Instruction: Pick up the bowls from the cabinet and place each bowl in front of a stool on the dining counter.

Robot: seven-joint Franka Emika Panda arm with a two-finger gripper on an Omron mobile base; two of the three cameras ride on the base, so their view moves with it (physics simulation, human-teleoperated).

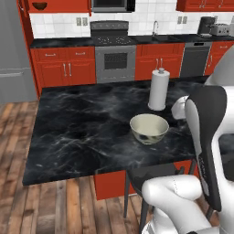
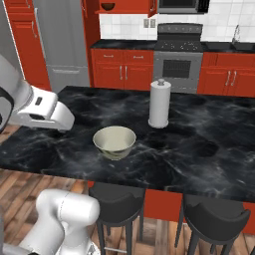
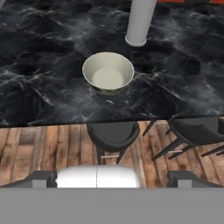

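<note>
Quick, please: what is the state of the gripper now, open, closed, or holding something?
Gripper: open and holding nothing; the cream bowl stands free on the dining counter.

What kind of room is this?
A kitchen, most likely: there's a stove between red cabinets, a black marble dining counter with stools tucked under it, and a cream bowl on top.
</note>
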